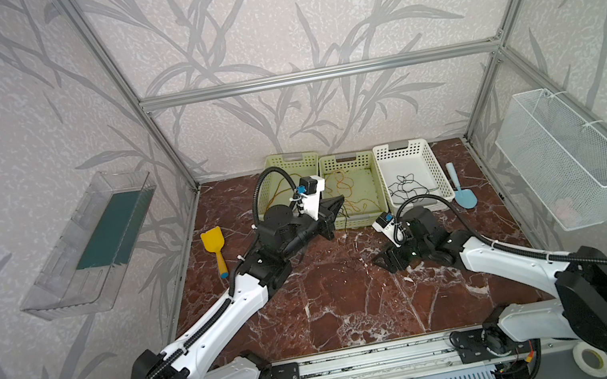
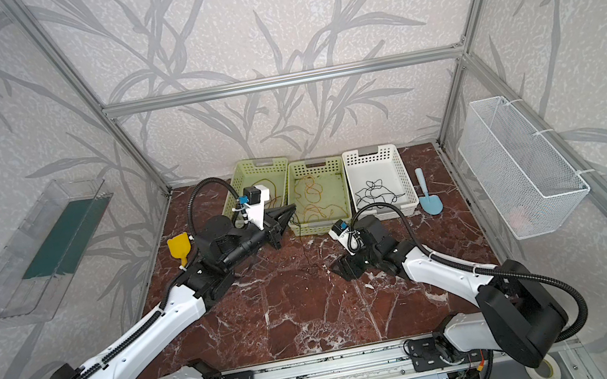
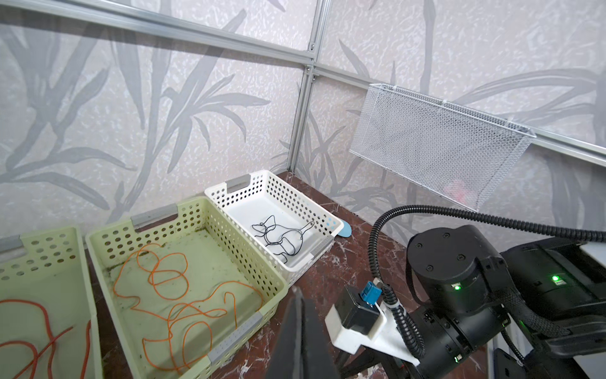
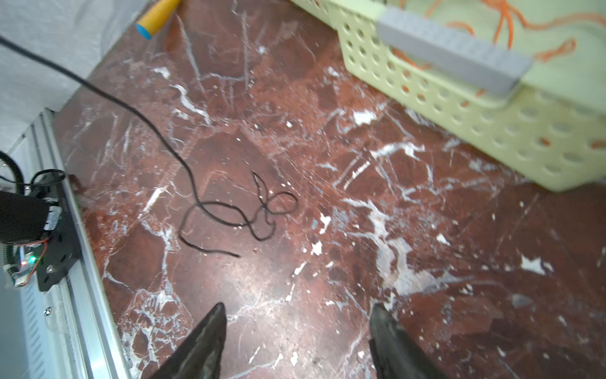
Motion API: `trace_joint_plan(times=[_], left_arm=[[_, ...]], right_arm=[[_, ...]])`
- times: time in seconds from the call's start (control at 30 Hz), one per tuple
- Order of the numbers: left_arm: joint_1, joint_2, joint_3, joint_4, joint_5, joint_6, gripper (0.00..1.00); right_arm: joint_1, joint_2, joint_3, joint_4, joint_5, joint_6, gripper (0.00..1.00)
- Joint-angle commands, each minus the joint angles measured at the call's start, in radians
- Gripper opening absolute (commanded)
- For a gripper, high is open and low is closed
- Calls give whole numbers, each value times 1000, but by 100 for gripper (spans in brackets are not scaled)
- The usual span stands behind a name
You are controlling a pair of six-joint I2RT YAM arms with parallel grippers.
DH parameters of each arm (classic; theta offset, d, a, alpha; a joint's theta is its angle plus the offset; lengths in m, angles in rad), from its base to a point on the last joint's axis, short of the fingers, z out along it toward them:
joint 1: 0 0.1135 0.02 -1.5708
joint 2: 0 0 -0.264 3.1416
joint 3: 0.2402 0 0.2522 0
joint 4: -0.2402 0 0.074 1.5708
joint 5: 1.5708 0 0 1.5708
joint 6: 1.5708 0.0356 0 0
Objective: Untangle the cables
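Right tool (image 4: pixel 298 306) spread, empty; left tool (image 2: pixel 291 208) seemingly pinching a black cable (image 4: pixel 229 213) by its end.
Other cables (image 3: pixel 170 323) lie sorted in far baskets (image 3: pixel 255 262); only this one is left.

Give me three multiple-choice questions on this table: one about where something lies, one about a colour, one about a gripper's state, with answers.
1. The blue trowel lies: A on the table beside the white basket; B inside that basket; C on the wall.
2. The cable on the table is: A orange; B black; C red.
3. The right gripper is: A shut on the cable; B shut, empty; C open, empty.
Answers:
1 A: it lies just outside that basket's wall.
2 B: dark loops show in the right wrist view.
3 C: its fingers stand apart with nothing between them.
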State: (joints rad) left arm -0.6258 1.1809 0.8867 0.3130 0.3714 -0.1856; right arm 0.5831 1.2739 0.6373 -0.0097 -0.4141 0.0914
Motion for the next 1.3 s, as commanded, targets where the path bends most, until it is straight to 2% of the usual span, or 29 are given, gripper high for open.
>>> trace_joint_plan(times=[0.0, 0.2, 0.4, 0.53, 0.63, 0.73, 1.1, 1.27], left_arm=[[-26, 6, 50, -12, 29, 29, 0], [-81, 17, 123, -43, 14, 68, 0], [-101, 51, 209, -37, 4, 93, 0], [-112, 98, 279, -28, 20, 104, 0], [-114, 133, 342, -21, -3, 123, 0], [-115, 184, 433, -12, -36, 147, 0], [-108, 460, 848, 37, -11, 186, 0], [-101, 603, 1051, 16, 17, 173, 0]], right_arm=[[28, -34, 8, 170, -43, -49, 73], [64, 30, 90, 247, -18, -58, 75], [73, 127, 139, 375, -85, -3, 70], [73, 154, 169, 362, -7, 9, 57], [72, 167, 173, 330, -19, -11, 43], [72, 180, 142, 321, -37, -9, 35], [53, 139, -20, 323, 37, 35, 29], [-11, 73, -75, 337, 60, 87, 17]])
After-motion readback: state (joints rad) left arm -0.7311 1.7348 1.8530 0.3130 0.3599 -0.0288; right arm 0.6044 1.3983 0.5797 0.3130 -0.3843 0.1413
